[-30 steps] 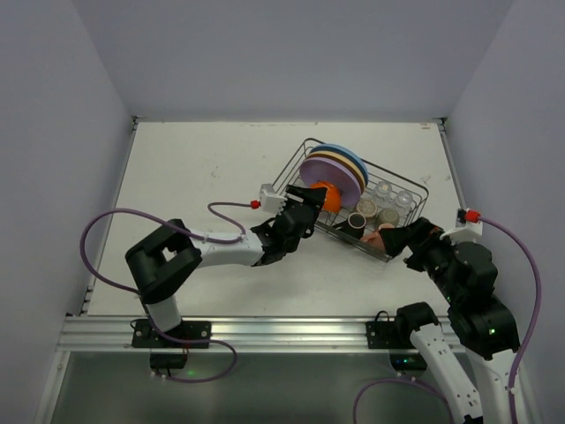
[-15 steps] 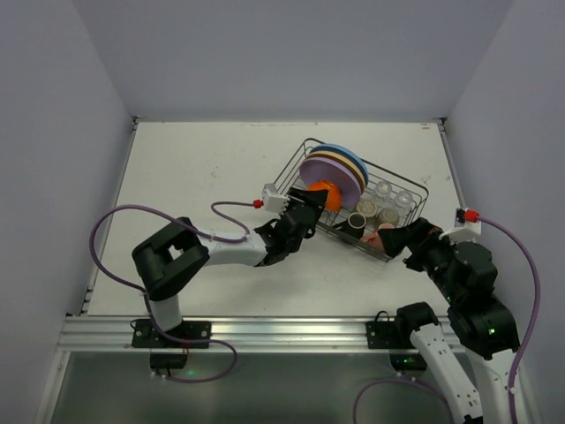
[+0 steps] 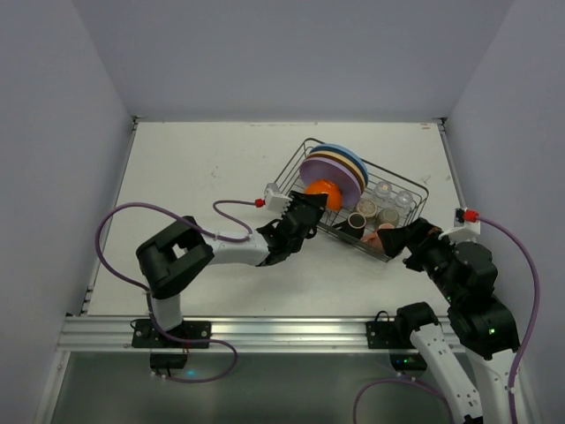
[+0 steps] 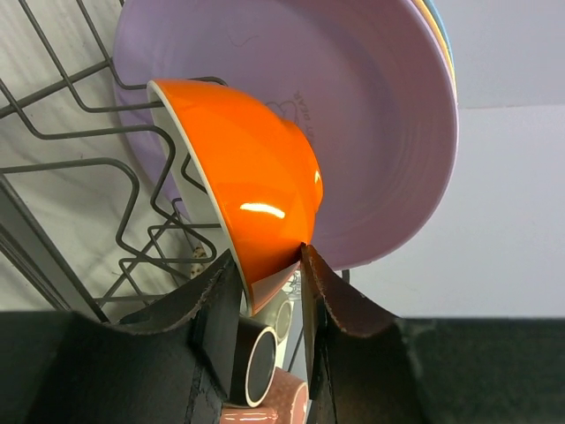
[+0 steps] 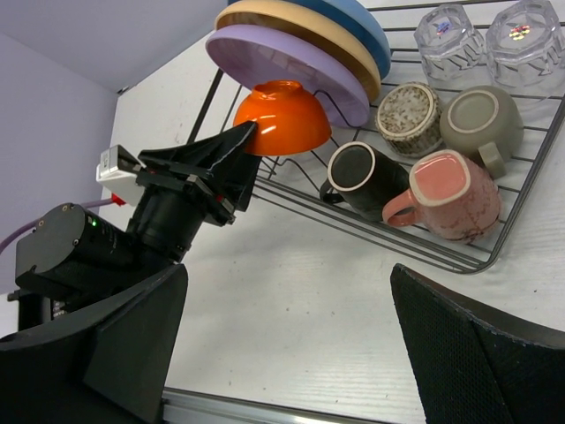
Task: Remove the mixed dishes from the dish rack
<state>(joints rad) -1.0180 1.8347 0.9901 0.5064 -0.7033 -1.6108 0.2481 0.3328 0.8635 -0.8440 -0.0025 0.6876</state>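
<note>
**Left claw.** The left claw (image 4: 267, 256) is narrowed to a small gap and is still closing on the bowl (image 4: 256, 177). The lowest part of the rim sits between the two fingers (image 4: 216, 300). One pad faces the white inside and the other the orange outer wall (a gap still shows on the outer side in the wrist view). The bowl stands on edge in the rack (image 3: 290, 165), among the wire dividers at its near left end. Its base leans on the lilac plate (image 4: 371, 115), which stands upright just behind it.

**Left arm.** The left arm (image 3: 229, 249) lies low over the table (image 3: 203, 168). Its elbow is folded near the base, and the forearm stretches rightward to the rack's near left side. The wrist meets the bowl from outside the wire.

**Right claw.** The right claw (image 5: 287, 274) is spread fully wide and holds nothing. It hangs over bare table just in front of the rack's near right corner and touches no dish.

**Right arm.** The right arm (image 3: 459, 274) rises from its base at the right, with the wrist bent toward the rack.

**Other contents.** In the rack's right half lie:
- a pink mug (image 5: 446, 194);
- a dark mug (image 5: 357, 172) beside it;
- two cups (image 5: 408, 115) behind them;
- two glasses (image 5: 450, 35) at the far side.
</note>
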